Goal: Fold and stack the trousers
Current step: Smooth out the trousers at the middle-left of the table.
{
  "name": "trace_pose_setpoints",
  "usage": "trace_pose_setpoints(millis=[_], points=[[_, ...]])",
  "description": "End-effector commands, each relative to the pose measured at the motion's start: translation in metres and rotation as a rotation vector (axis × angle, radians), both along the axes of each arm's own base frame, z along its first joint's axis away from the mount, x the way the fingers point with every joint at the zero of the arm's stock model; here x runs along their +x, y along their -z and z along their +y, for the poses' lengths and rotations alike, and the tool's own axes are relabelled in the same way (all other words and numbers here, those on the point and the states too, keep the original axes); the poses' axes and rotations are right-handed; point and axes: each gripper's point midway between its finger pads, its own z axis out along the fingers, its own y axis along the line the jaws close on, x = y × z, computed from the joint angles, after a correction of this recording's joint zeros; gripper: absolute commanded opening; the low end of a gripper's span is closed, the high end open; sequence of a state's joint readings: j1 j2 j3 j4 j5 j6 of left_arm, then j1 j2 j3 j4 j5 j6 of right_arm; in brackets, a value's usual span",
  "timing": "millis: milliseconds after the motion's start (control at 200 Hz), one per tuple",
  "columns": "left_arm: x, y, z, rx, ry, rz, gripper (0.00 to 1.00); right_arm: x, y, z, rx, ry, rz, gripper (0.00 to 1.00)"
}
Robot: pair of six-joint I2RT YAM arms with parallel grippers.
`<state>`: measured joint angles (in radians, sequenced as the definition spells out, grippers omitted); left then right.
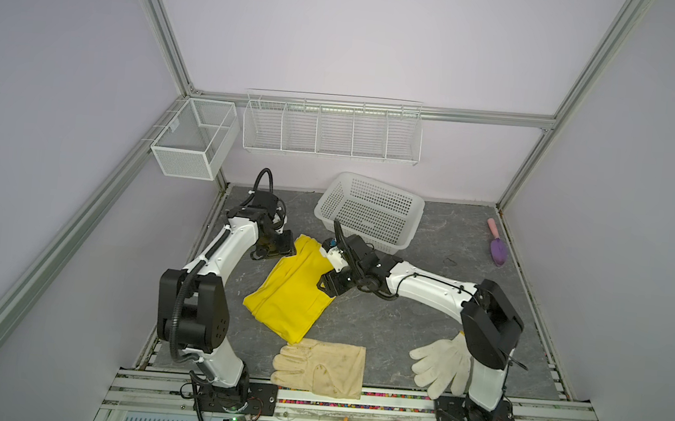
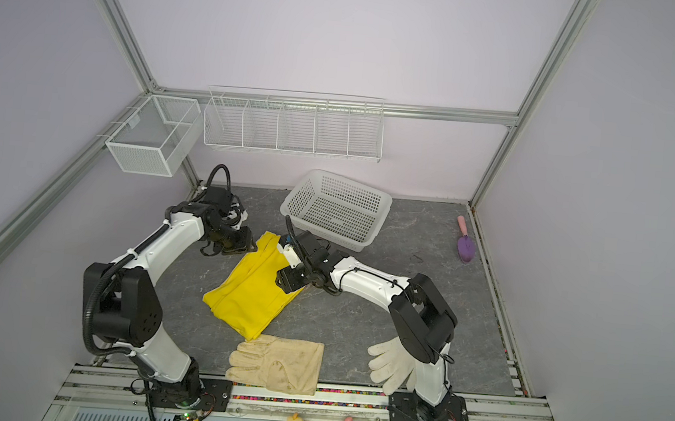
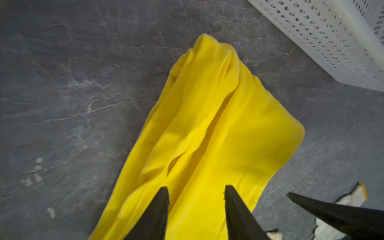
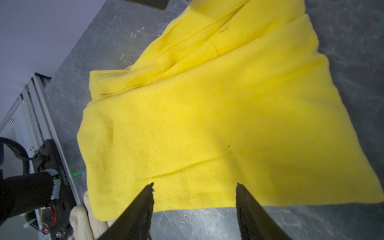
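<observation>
Yellow trousers [image 1: 291, 295] lie folded on the table, their long axis running straight ahead of your left gripper [image 3: 195, 187]. Your right gripper [image 4: 195, 184] hangs over their side edge. Both jaws stand apart, apparently holding nothing.

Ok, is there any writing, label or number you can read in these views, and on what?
None can be read.
Pale lettering on the left arm's black base mount: blurred, unreadable.
Small tag on the mesh basket: too small to read.
The trousers show no print.
</observation>
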<state>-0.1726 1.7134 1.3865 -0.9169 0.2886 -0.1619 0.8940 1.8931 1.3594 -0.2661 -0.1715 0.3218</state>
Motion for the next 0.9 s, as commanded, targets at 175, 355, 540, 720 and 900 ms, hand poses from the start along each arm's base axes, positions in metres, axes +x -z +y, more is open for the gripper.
trace_pose_setpoints(millis=[175, 355, 540, 720, 900], points=[[0.047, 0.025, -0.017, 0.058, 0.053, -0.026, 0.31, 0.023, 0.019, -0.027, 0.009, 0.414, 0.158, 0.65], [0.063, 0.04, -0.017, 0.065, 0.056, -0.001, 0.29, 0.033, 0.031, -0.026, 0.001, 0.452, 0.184, 0.63], [0.064, 0.053, -0.029, 0.011, 0.084, 0.047, 0.29, 0.045, 0.044, -0.02, 0.002, 0.459, 0.201, 0.6], [0.06, 0.058, -0.035, -0.028, 0.095, 0.086, 0.27, 0.054, 0.051, -0.021, -0.014, 0.46, 0.191, 0.57], [0.056, 0.035, -0.049, -0.113, 0.105, 0.084, 0.24, 0.054, 0.063, -0.024, -0.03, 0.46, 0.204, 0.56]])
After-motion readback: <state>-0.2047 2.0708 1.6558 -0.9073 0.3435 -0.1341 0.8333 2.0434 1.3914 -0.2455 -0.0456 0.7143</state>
